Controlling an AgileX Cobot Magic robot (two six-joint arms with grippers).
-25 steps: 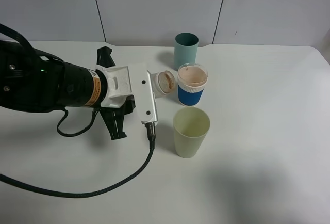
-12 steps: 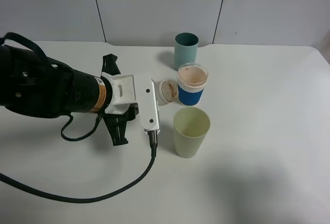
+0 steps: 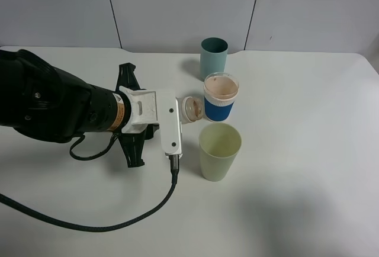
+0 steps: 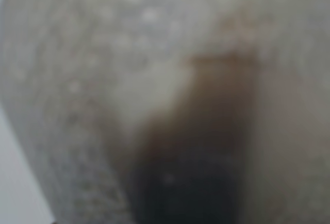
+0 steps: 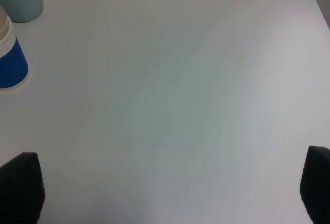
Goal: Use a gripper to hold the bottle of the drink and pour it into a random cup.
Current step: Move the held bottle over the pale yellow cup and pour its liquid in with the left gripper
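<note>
A: Logging from the left: the black arm (image 3: 53, 109) reaches low over the table (image 3: 308, 150), with its cable (image 3: 118, 215) trailing toward the front edge. The left tool (image 3: 173, 115) is pinching the bottle (image 3: 190, 108). The bottle is tipped nearly flat, mouth aimed right, just beside the blue-and-white paper cup (image 3: 220, 98) and near the pale green cup (image 3: 219, 150).

B: How will the bottle handle?

A: It is small, thin, translucent plastic, so likely light, and it probably dents under a hard squeeze. The mouth is wide and uncapped, so any further tilt should let the drink go fast. The wrist view is a blur, but the dark brown drink (image 4: 196, 152) shows through the wall. The hold is on the body behind the mouth, which seems right, since it stays clear of the rim.

B: Cups?

A: Three stand close together. The teal cup (image 3: 213, 55) is at the back, the paper cup in the middle and the green cup nearest, with the widest opening. All look light and easy to tip, so a nudge could topple one. The paper cup's top shows tan; whether that is liquid or a lid, I cannot tell.

B: Surface, room?

A: The table is white, smooth and matte. The right tool (image 5: 167, 198) hangs over the table's right part, fingers spread, gripping nothing. Behind are grey wall panels (image 3: 177, 8) with dark seams.
</note>
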